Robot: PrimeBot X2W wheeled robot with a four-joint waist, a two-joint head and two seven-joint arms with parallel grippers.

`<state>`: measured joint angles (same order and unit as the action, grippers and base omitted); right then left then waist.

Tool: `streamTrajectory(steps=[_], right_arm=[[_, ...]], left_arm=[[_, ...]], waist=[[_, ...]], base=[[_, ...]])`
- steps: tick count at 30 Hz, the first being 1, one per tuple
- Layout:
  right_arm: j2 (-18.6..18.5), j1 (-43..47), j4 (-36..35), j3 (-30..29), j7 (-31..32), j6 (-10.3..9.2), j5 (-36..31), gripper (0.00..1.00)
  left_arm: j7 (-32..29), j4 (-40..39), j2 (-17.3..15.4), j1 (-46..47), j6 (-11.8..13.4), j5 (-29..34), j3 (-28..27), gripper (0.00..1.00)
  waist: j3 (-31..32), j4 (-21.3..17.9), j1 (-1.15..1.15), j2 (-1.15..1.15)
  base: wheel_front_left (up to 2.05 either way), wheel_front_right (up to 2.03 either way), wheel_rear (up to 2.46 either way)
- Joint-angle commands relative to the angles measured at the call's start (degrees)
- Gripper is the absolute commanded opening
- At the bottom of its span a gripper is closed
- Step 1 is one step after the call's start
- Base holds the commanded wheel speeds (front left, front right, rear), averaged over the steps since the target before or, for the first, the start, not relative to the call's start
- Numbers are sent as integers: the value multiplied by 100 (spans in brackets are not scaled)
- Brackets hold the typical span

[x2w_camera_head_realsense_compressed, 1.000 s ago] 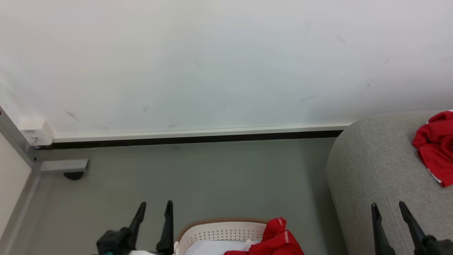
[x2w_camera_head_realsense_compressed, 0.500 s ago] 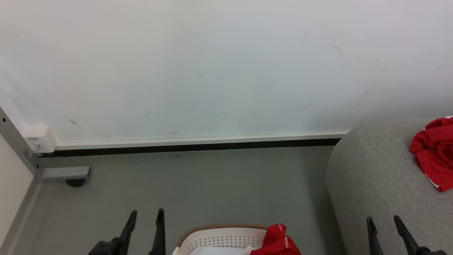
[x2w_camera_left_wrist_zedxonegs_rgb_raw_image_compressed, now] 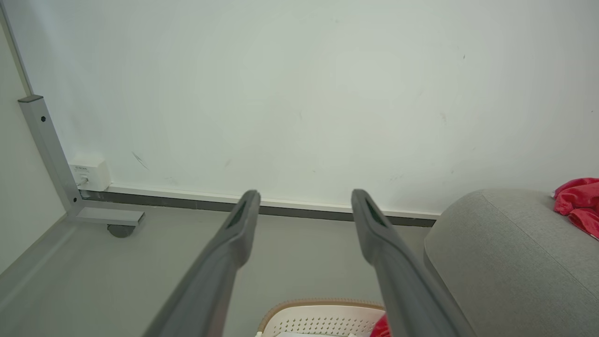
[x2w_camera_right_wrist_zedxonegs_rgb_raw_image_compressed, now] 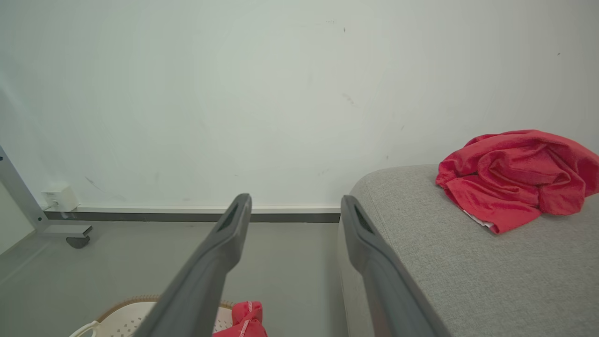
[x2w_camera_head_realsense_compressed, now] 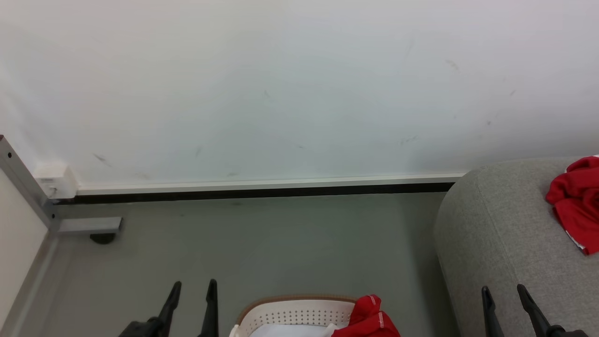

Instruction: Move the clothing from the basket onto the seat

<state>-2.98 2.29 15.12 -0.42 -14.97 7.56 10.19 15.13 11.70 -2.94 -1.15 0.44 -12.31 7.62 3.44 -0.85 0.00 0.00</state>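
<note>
The clothing (x2w_camera_head_realsense_compressed: 576, 206) is bright red, soft, crumpled sportswear in two places. One bundle rests on the seat (x2w_camera_head_realsense_compressed: 496, 234) at 3 o'clock in the head view, and another drapes over the rim of the basket (x2w_camera_head_realsense_compressed: 290, 311) at 6 o'clock. A scuffed white wall (x2w_camera_head_realsense_compressed: 281, 84) spans the upper half, above a smooth grey floor (x2w_camera_head_realsense_compressed: 262, 243). The seat is a large grey sofa with a coarse woven cover and a rounded arm. The basket is round, white, perforated plastic with a brown woven-look rim. The left end effector (x2w_camera_head_realsense_compressed: 194, 282) at 7 o'clock and the right end effector (x2w_camera_head_realsense_compressed: 502, 288) at 5 o'clock are both released and empty, with their fingers spread. The step in hand is probably fetching the basket's garment. An arm should lower over the draped fold, pinch thick gathered cloth rather than a thin edge, and lift clear of the rim so the light basket stays put.
</note>
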Motion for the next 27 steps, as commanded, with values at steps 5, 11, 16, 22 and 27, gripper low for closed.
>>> streamTrajectory(steps=[5,11,16,22,27], right_arm=[[8,-102,-28,-69,-18,-15,15,100],[-45,-245,-165,-164,-18,-15,-13,100],[-149,-451,-315,-274,-18,-15,-19,100],[-231,-869,-584,-367,-18,-15,73,100],[-271,-1228,-785,-423,-18,-15,180,100]], left_arm=[[3,-7,-4,-4,-27,32,-37,100],[3,-53,-2,109,-21,-87,169,100],[3,145,-3,361,-83,-163,572,100],[-181,718,-5,1071,-173,-68,1214,100],[-561,1423,-9,1797,-174,45,1657,100]], waist=[[-53,-45,0,0],[-182,-200,0,0],[-409,-425,0,0],[-1130,-747,0,0],[-1813,-974,0,0]], base=[[0,0,0],[0,0,0],[0,0,0],[0,0,0],[0,0,0]])
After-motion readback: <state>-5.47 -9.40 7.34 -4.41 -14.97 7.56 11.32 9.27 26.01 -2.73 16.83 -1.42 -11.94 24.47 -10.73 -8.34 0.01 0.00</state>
